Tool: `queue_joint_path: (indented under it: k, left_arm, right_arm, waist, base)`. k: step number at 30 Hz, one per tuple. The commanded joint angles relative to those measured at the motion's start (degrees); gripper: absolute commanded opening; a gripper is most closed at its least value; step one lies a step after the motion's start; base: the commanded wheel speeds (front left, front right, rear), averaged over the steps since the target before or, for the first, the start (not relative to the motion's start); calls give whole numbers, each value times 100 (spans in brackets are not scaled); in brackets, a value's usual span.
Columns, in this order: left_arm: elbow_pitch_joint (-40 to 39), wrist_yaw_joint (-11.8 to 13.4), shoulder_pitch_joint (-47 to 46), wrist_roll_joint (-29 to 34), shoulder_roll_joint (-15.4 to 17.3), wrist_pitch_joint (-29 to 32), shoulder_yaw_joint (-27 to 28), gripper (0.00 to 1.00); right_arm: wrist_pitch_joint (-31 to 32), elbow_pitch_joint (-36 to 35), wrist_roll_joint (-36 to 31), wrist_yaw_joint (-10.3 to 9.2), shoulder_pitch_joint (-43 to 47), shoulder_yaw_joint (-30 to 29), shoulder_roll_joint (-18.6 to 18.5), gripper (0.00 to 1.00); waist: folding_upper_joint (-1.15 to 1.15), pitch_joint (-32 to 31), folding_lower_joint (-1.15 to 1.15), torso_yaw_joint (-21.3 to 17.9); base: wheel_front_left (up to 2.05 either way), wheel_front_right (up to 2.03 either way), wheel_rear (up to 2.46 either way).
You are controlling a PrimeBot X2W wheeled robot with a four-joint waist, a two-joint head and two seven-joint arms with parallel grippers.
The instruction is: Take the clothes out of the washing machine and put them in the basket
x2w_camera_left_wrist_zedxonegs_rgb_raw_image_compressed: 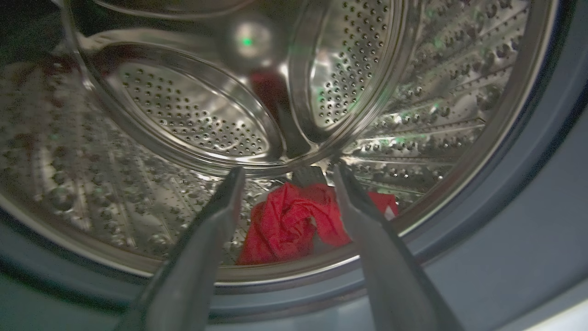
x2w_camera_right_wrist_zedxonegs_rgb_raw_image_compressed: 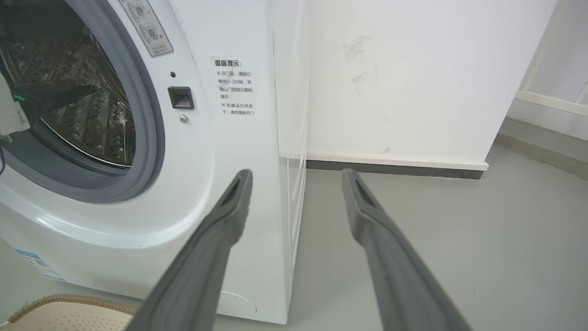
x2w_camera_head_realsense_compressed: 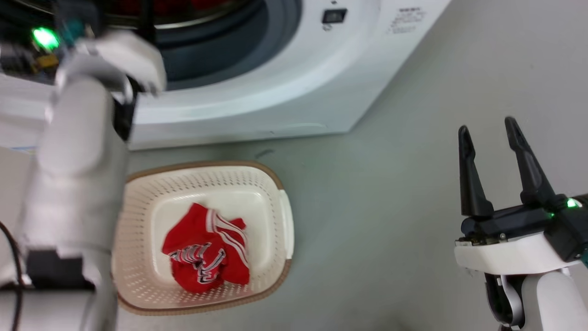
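Your left gripper [x2w_camera_left_wrist_zedxonegs_rgb_raw_image_compressed: 288, 169] hangs open at the porthole of the washing machine [x2w_camera_head_realsense_compressed: 294, 82], the plain red garment [x2w_camera_left_wrist_zedxonegs_rgb_raw_image_compressed: 285, 225] lying ahead just inside the front lip of the drum [x2w_camera_left_wrist_zedxonegs_rgb_raw_image_compressed: 183, 119]; the striped jersey [x2w_camera_head_realsense_compressed: 206, 248] sits in the basket [x2w_camera_head_realsense_compressed: 287, 220], and your right gripper [x2w_camera_head_realsense_compressed: 487, 125] is spread open over the floor [x2w_camera_head_realsense_compressed: 390, 207]

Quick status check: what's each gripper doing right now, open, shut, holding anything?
Left gripper: open, empty, pointed at the red garment inside the washing machine.
Right gripper: open, empty.
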Motion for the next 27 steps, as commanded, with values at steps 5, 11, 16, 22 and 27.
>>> queue_joint_path:
  k: [5, 11, 16, 22, 27]
  left_arm:
    - [808, -121, -1071, 49, 277, 468, -111, 100]
    - [1538, -232, -2243, 146, 704, 1299, -285, 100]
    - [2076, -295, -3053, 133, 950, 2285, -457, 100]
    - [2427, -306, -3685, -19, 1157, 3457, -662, 100]
    - [2486, -307, -3962, -115, 1377, 3966, -900, 100]
  right_arm:
    - [-12, -105, 172, -4, -238, 73, 9, 100]
    - [-12, -292, 400, -4, -420, 150, 9, 100]
    - [-12, -455, 556, -4, -482, 209, 9, 100]
    - [-12, -586, 665, -4, -491, 272, 8, 100]
    - [-12, -647, 724, -4, -499, 304, 9, 100]
  waist:
    - [0, 745, -1, -556]
    - [0, 1263, -1, -893]
    - [0, 1584, -1, -1070]
    - [0, 1833, -1, -1202]
    - [0, 2008, -1, -1283]
  base:
    - [0, 0, 0]
    - [0, 0, 0]
    - [0, 0, 0]
    - [0, 0, 0]
    - [0, 0, 0]
